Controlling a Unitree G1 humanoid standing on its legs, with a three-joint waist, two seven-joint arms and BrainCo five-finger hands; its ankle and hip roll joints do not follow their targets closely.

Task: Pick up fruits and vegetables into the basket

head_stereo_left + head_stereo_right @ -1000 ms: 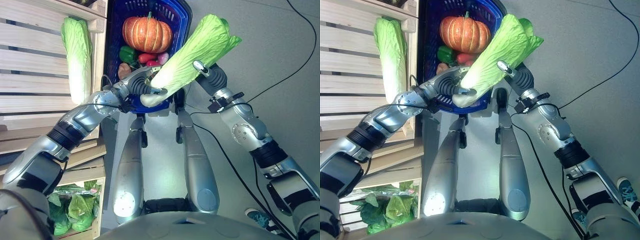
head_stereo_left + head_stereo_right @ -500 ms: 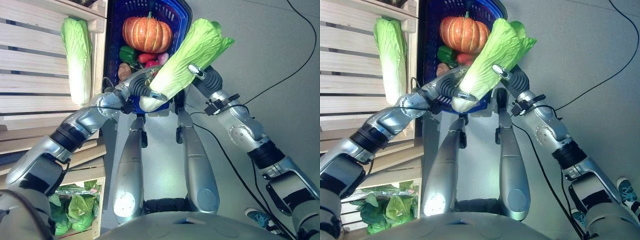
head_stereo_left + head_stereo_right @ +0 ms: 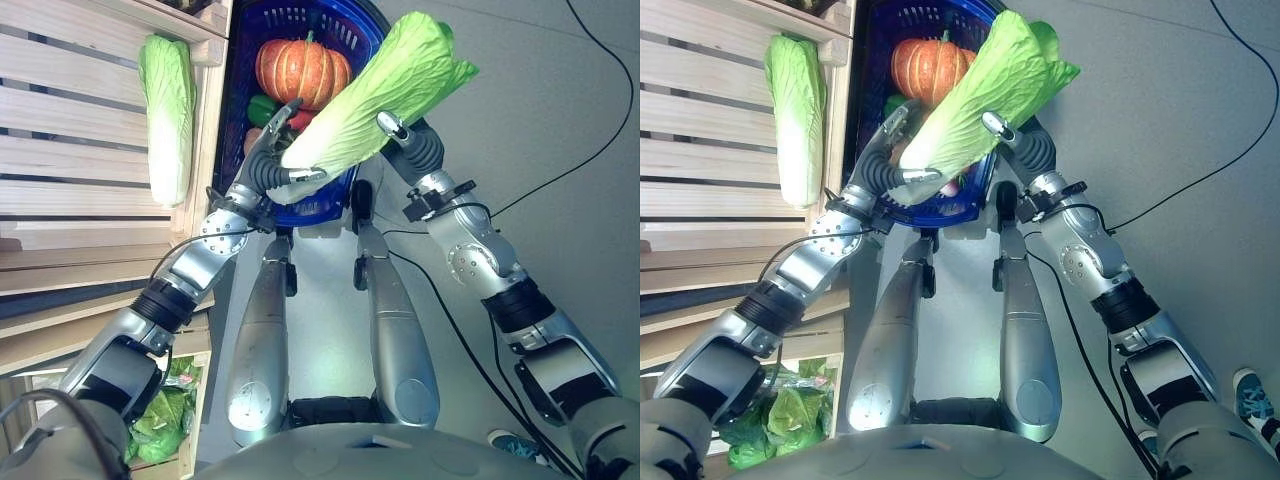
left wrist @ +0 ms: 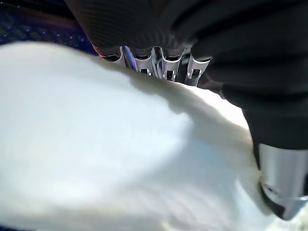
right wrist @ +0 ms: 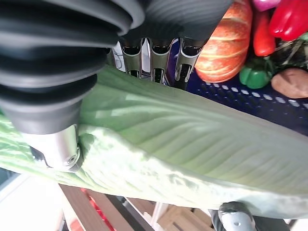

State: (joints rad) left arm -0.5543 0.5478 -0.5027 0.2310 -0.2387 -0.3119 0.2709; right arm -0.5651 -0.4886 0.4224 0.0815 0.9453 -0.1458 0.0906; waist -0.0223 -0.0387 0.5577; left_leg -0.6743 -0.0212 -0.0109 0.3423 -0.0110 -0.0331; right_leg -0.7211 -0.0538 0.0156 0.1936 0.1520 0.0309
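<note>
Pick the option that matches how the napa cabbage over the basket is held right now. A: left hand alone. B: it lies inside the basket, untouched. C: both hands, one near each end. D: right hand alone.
D: the left hand has let go of the pale stem end of the napa cabbage and the right hand alone clasps its leafy part, holding it above the blue basket.

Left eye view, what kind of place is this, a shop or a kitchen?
Probably a mock grocery stall: wooden crate shelving holding a napa cabbage, leafy greens in a lower crate, and a blue shopping basket of produce.
</note>
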